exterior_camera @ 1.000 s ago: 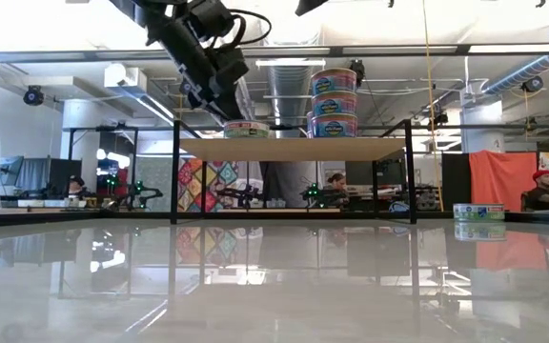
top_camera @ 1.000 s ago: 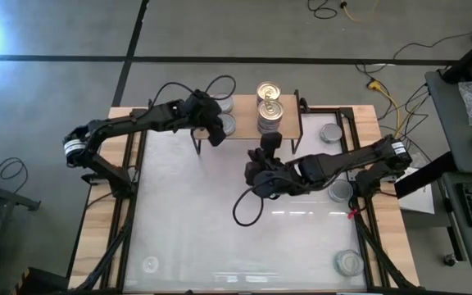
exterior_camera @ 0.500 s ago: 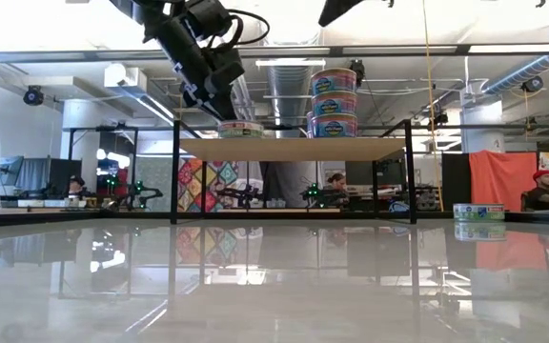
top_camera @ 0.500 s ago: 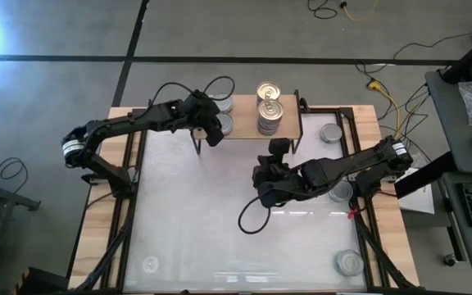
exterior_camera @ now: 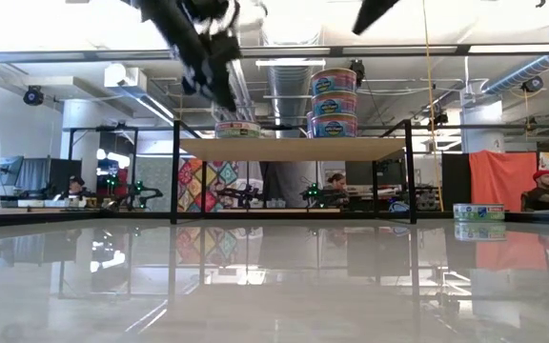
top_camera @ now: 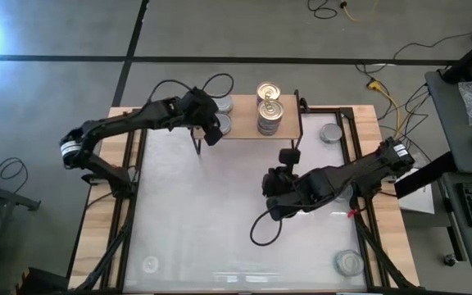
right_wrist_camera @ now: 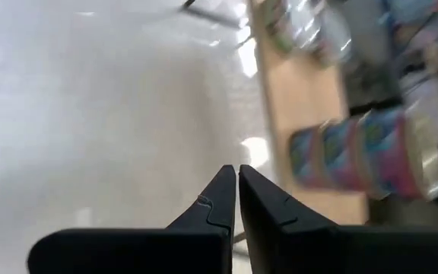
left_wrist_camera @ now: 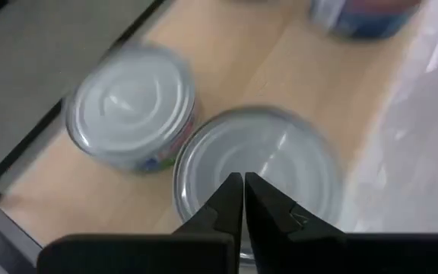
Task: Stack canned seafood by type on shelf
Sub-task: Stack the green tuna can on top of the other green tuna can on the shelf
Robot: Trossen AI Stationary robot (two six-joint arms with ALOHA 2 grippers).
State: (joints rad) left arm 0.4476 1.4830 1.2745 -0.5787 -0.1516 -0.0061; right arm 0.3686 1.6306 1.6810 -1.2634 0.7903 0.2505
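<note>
The shelf (top_camera: 242,129) (exterior_camera: 294,148) stands at the table's far edge. Two silver-topped tins sit side by side on its left end (top_camera: 224,123) (left_wrist_camera: 131,106). Gold-topped tins are stacked on its right half. My left gripper (top_camera: 213,135) (left_wrist_camera: 242,179) is shut and hovers just above the nearer silver tin (left_wrist_camera: 257,164) (exterior_camera: 237,129), with a gap showing in the low view. My right gripper (top_camera: 288,155) (right_wrist_camera: 236,171) is shut, above the table in front of the shelf's right end, holding nothing.
Loose silver tins lie on the table's right side: one beside the shelf (top_camera: 330,133), one partly under my right arm (top_camera: 340,192), one at the near right corner (top_camera: 349,262). A black cable loops below my right arm (top_camera: 260,229). The table's middle and left are bare.
My right gripper has drawn back from the shelf toward the table's near right, staying shut. My left gripper has risen a little above the shelf's left end. The nearer silver tin has slid slightly toward the shelf's left end.
</note>
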